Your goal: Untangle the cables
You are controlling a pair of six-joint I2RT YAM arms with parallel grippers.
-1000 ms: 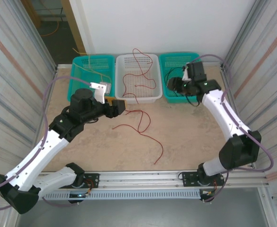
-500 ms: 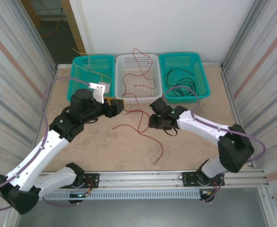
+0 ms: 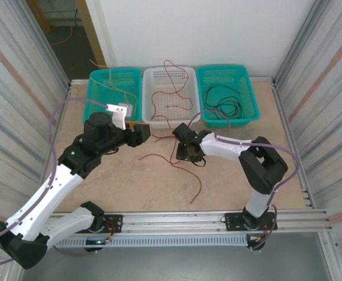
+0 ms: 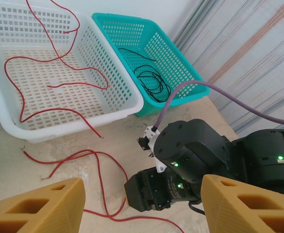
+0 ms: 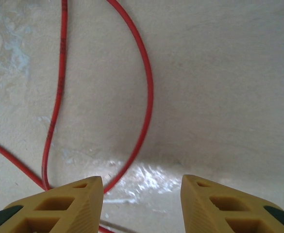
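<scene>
Red cable [image 5: 150,90]: it lies loose on the bench [image 3: 229,175] between your 2 arms, with 1 tail running toward the near edge.
Right fingers [image 5: 54,206]: spread wide and holding nothing, low over the bench, with a bend of the red cable just ahead of the tips.
Left fingers [image 4: 35,208]: spread wide and holding nothing, facing the right arm.
White basket [image 4: 120,85]: it holds a second red cable [image 4: 90,126], with 1 end hanging over the near wall.
Teal baskets: a black cable [image 4: 151,80] is coiled in the right basket [image 4: 180,68], and a thin yellow cable [image 3: 121,89] lies in the left basket [image 3: 92,93].
Risk: the cable is very thin, so you could close on bare bench. A hard pull could snag the hanging end. Your 2 arms are near enough to knock together.
Writing: none that you can read.
</scene>
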